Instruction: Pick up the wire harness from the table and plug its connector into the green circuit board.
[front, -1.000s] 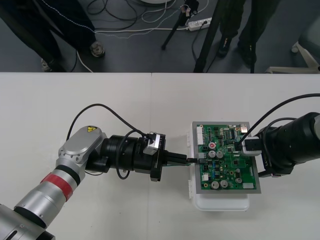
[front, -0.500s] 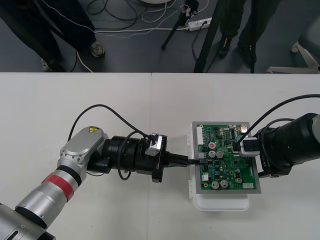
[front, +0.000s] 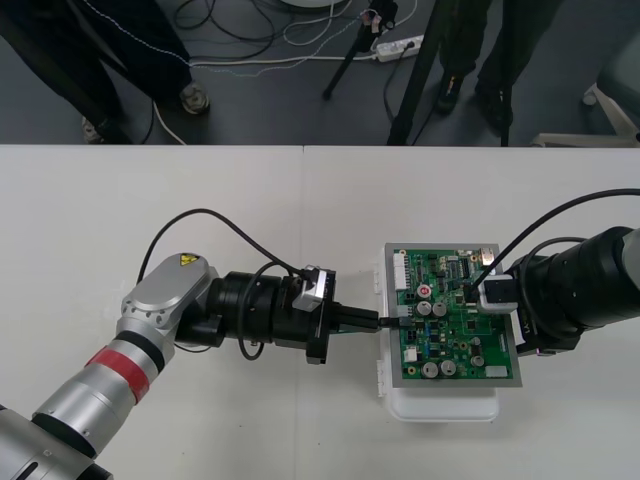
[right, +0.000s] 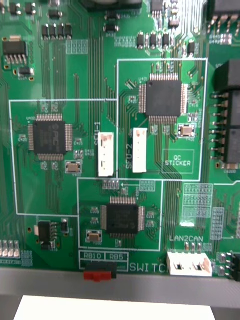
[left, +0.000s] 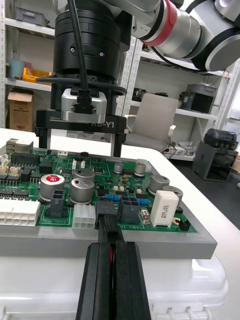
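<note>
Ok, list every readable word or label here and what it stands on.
"QC STICKER": green circuit board, in a white outline.
"LAN2CAN": board, above a white connector.
"RB10", "RB5", "SWITC": board, by a red switch.
"RB-Y1": right gripper, on its mount.
Yellow warning sign: left arm.
Remaining board print: too small to read.

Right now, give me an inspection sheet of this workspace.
Surface: plain light table.
Job's things: green circuit board on its white base; wire harness held with its black plug at a socket on the board's left edge, seating cannot be told.
Clutter: nothing seen.
End effectors: left end effector shut on the harness wires at the board's left edge; right end effector open, fingers down just beyond the board's right edge.
Cables: a black cable loops along each arm; loose cables and a power strip on the floor.
Surroundings: dark floor beyond the far edge.
</note>
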